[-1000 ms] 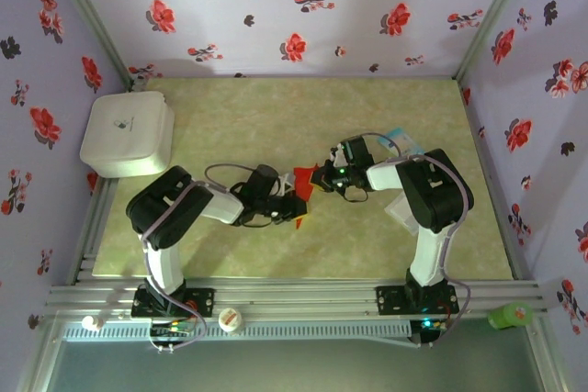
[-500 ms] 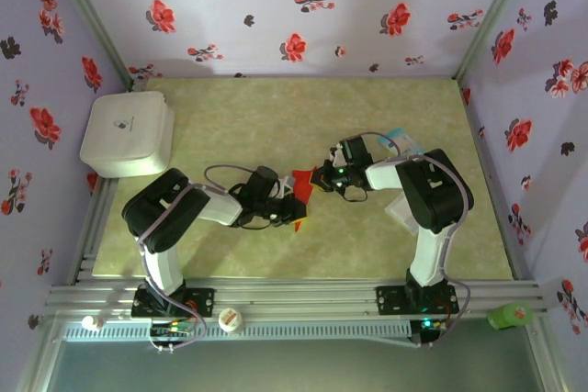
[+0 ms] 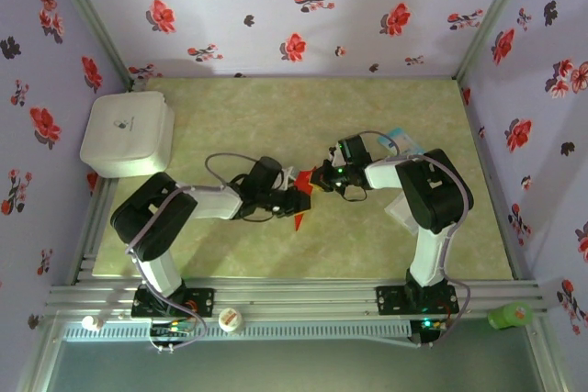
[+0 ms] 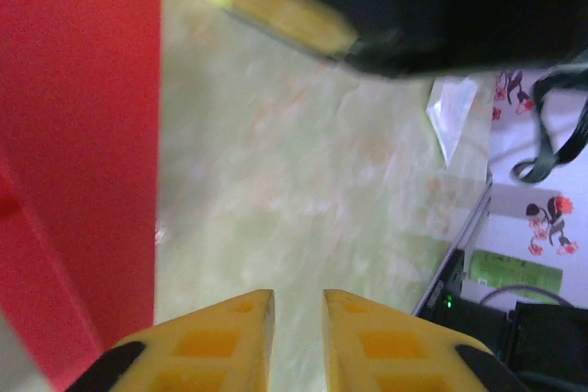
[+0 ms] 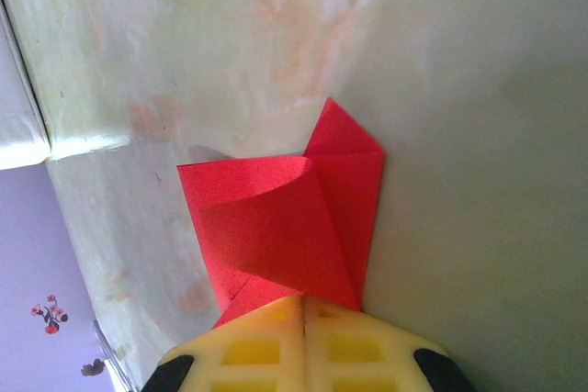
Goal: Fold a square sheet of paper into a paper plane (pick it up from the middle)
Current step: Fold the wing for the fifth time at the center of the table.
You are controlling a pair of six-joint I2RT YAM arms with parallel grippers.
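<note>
Right wrist view: the part-folded red paper (image 5: 285, 227) sits at frame centre, its lower edge pinched in the shut right gripper (image 5: 303, 304) (bottom centre). Left gripper (image 4: 298, 305): jaws a narrow slit apart, nothing between, paper at frame left. Top view: white box (image 3: 127, 133) upper left, packet (image 3: 401, 140) beside the right arm.

Black-and-white arms (image 3: 152, 222), yellow claw fingers (image 5: 248, 348), grey cables (image 3: 219, 164).

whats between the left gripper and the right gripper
The folded red paper, seen in the top view; the right gripper is shut on its edge.
</note>
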